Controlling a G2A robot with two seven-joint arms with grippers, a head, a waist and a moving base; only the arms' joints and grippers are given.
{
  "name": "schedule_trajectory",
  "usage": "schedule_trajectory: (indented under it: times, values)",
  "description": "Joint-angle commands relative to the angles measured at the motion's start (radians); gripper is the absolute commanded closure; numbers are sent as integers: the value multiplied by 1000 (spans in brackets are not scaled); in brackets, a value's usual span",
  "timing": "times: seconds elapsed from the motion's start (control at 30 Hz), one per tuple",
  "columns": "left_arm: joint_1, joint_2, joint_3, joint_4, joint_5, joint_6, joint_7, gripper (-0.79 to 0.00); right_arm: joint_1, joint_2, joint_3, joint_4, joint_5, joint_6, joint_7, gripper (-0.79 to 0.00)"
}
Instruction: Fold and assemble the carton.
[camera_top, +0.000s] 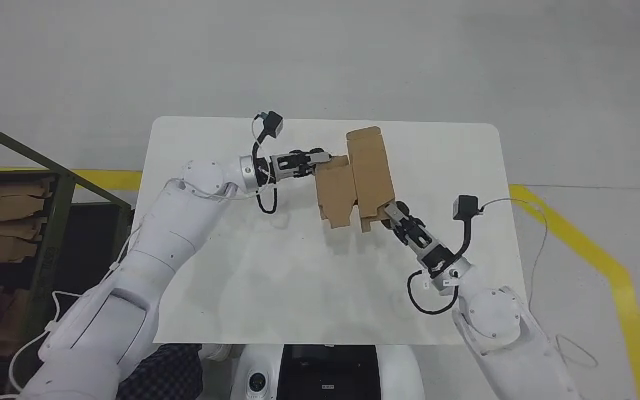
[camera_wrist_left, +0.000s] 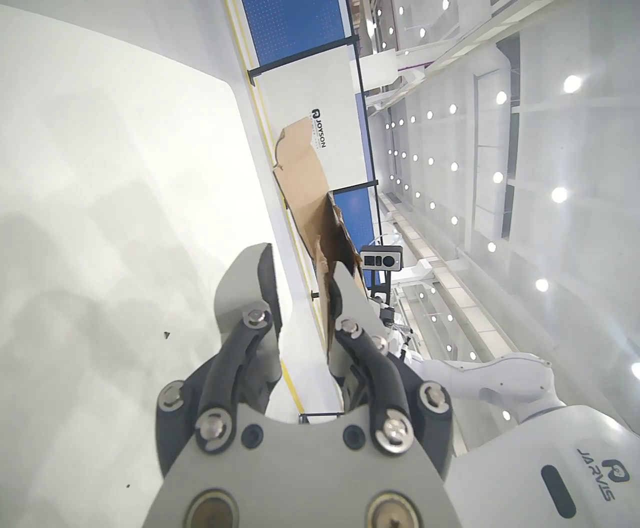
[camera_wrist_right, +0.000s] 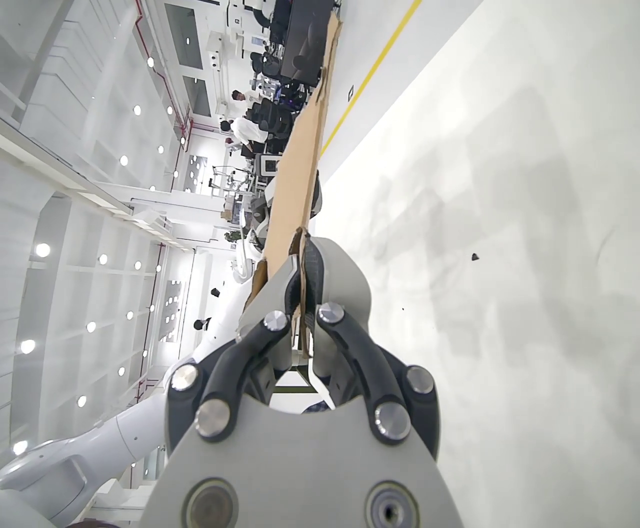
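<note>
carton (camera_top: 365, 170): brown cardboard, flat creased panels | right pincer (camera_wrist_right: 302, 262) clamped on its edge | left pincer (camera_wrist_left: 301, 262) partly open

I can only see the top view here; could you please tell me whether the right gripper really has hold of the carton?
Observer: Yes. In the right wrist view, the right gripper is shut on the carton, with a cardboard edge pinched between its two fingers.
Operator: Thank you. Is the left one clamped on it as well?
Observer: No. In the left wrist view, the left gripper is open. The carton's edge lies along the inner side of one finger, and the other finger stands apart from it across a gap.
</note>
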Motion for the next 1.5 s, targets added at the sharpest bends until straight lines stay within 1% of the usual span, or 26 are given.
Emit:
schedule_trajectory:
  times: [0.0, 0.07, 0.43, 0.47, 0.5, 0.53, 0.77, 0.87, 0.97, 1.07, 1.13, 1.23, 1.37, 1.47]
  values:
    - [-1, -2, -4, 6, -18, 3, -14, -49, -3, -1, 0, -2, -7, -2, -2, 0]
    - [-2, -4, -7, 11, -29, 3, -25, 0, -5, -2, 0, -4, -10, -4, -4, 0]
    - [0, -15, -24, 17, -97, 19, -87, 0, -15, -7, 7, -13, -18, -17, -7, 0]
    - [0, -16, -25, 18, -95, 19, -89, 0, -15, -7, 7, -14, -20, -20, 2, -46]
    - [-2, -16, -26, 19, -89, 17, -92, 0, -14, -7, 9, -13, -20, -22, 9, -329]
    - [-3, -16, -29, 23, -85, 17, -92, 0, -15, -7, 9, -13, -16, -24, 16, -785]
    - [-23, -11, -46, 53, -46, 2, -147, 0, -17, -3, 47, 15, 36, -67, 103, -785]
    - [-30, -8, -56, 67, -30, -17, -180, 0, -14, 1, 75, 38, 63, -89, 148, -785]
    - [-34, -4, -64, 77, -28, -34, -230, 0, 0, 5, 102, 74, 78, -106, 193, -785]
    - [-38, -1, -68, 79, -37, -41, -296, 0, 30, 8, 114, 118, 60, -126, 243, -785]
    - [-41, 0, -66, 72, -36, -43, -340, 0, 58, 8, 114, 157, 46, -141, 268, -785]
    - [-45, 2, -53, 42, -6, -20, -363, 0, 105, 9, 98, 204, 41, -184, 340, -785]
    - [-50, 7, -31, 2, 43, 3, -386, 0, 165, 10, 79, 248, 62, -276, 461, -785]
    - [-54, 9, -13, -28, 57, 15, -399, 0, 190, 12, 71, 263, 56, -305, 507, -785]
